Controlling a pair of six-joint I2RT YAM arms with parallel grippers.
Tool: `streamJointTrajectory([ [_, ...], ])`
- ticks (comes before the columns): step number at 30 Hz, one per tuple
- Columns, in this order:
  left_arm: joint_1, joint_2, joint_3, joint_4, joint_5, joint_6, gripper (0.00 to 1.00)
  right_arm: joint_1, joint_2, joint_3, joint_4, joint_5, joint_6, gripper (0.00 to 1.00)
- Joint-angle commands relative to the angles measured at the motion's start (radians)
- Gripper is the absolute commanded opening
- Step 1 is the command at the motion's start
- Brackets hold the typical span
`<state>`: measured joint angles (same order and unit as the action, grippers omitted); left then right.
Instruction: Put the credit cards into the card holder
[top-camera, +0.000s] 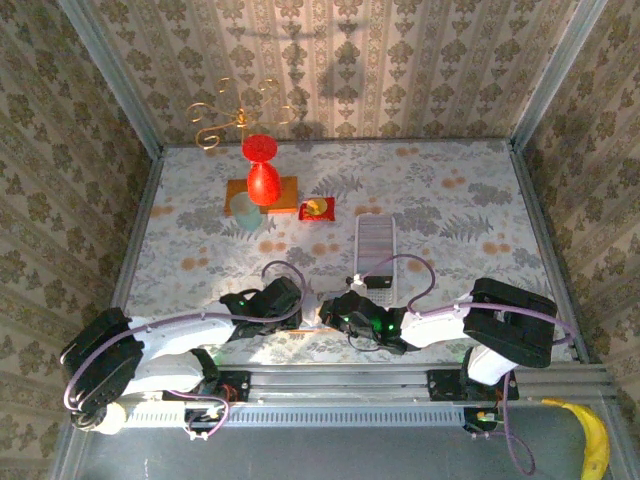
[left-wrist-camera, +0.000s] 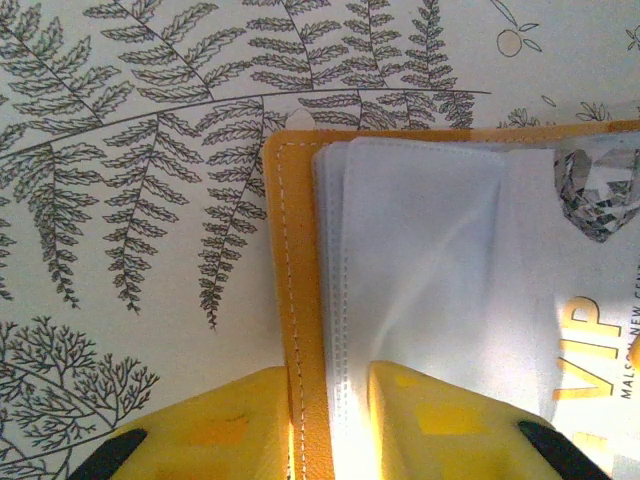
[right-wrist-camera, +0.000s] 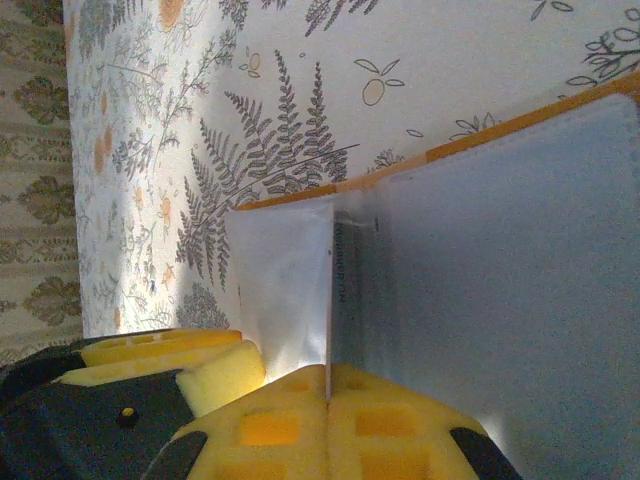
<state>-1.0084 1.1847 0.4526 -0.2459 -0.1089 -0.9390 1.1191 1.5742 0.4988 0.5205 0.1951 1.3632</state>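
The orange card holder (top-camera: 296, 331) lies open at the table's near edge, between both grippers. In the left wrist view its stitched orange cover (left-wrist-camera: 300, 300) and clear plastic sleeves (left-wrist-camera: 440, 260) run between the yellow fingers of my left gripper (left-wrist-camera: 330, 400), which is partly open around that edge. A white card with gold "VIP" lettering (left-wrist-camera: 598, 330) lies at the right, among the sleeves. My right gripper (right-wrist-camera: 328, 385) is shut on a thin card (right-wrist-camera: 330, 290) seen edge-on, standing upright against a sleeve (right-wrist-camera: 285, 290). From above, the left gripper (top-camera: 298, 314) and right gripper (top-camera: 324, 318) almost touch.
A white keypad device (top-camera: 375, 246) lies just beyond the right gripper. Farther back stand a red goblet (top-camera: 262, 172) on an orange mat (top-camera: 284, 196), a gold wire ornament (top-camera: 222, 122) and a small red tile (top-camera: 320, 208). A banana (top-camera: 592, 440) lies off the table.
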Motion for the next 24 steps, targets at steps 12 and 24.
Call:
streamJointTrajectory([
  [12, -0.007, 0.032, -0.03, -0.02, 0.022, -0.018, 0.26, 0.009, -0.006, 0.013, -0.12, -0.098, 0.022, 0.0],
  [24, -0.007, 0.046, -0.022, -0.041, 0.012, -0.027, 0.28, 0.01, -0.016, -0.014, 0.045, -0.132, -0.047, 0.0],
])
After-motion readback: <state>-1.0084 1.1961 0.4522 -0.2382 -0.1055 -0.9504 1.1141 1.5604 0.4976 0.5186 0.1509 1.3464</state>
